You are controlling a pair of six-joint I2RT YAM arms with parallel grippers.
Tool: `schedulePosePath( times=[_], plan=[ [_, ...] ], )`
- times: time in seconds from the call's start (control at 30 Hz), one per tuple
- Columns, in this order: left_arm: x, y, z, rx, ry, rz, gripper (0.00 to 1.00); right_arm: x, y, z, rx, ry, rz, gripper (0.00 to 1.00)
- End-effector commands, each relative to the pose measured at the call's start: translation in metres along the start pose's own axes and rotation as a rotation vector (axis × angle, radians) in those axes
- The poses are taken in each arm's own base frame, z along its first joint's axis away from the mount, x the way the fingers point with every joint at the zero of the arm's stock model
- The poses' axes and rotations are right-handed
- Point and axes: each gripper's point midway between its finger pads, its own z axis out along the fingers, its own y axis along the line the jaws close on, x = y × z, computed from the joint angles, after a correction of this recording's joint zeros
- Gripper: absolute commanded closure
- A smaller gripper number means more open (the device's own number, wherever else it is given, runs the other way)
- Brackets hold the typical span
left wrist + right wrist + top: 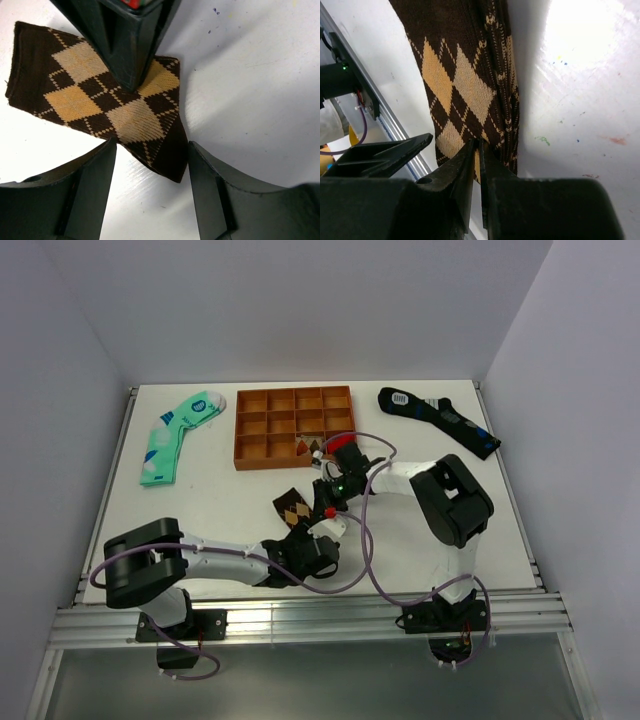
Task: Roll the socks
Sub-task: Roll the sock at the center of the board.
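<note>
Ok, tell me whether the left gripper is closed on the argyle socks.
No, the left gripper is open, its fingers standing apart on either side of the socks.

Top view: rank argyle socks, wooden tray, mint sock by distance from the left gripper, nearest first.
1. argyle socks: mid-table, their near end right at the left gripper.
2. wooden tray: straight behind them, far middle of the table.
3. mint sock: far-left corner.

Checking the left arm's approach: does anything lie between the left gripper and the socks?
Nothing. In the left wrist view the socks already reach in between the fingers of the open left gripper.
</note>
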Motion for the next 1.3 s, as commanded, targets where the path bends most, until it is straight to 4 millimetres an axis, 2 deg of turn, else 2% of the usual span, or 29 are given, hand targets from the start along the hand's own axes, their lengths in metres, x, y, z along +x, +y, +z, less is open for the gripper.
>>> schedulePosePath(
  times=[0.0, 0.17, 0.57, 0.93, 1.03, 1.27],
  plan=[
    [-0.012, -0.005, 0.0, 0.017, -0.005, 0.012, 0.34, -0.011, -0.014, -0.003, 0.079, -0.012, -0.022, 0.84],
    [-0.014, -0.006, 0.0, 0.014, 0.012, 0.036, 0.3, -0.018, -0.015, -0.009, 0.1, -0.015, -0.029, 0.84],
    [-0.017, -0.004, 0.009, -0.007, 0.026, 0.071, 0.31, -0.019, -0.016, -0.014, 0.106, -0.016, -0.039, 0.84],
    [-0.027, 0.002, 0.015, -0.046, -0.008, 0.096, 0.32, -0.018, -0.017, -0.013, 0.102, -0.014, -0.038, 0.85],
    [-0.032, -0.003, 0.013, -0.05, -0.024, 0.114, 0.32, -0.018, -0.016, -0.013, 0.102, -0.016, -0.04, 0.85],
    [-0.028, -0.016, 0.009, -0.004, 0.001, 0.147, 0.33, -0.017, -0.016, -0.015, 0.104, -0.017, -0.04, 0.85]
  ],
)
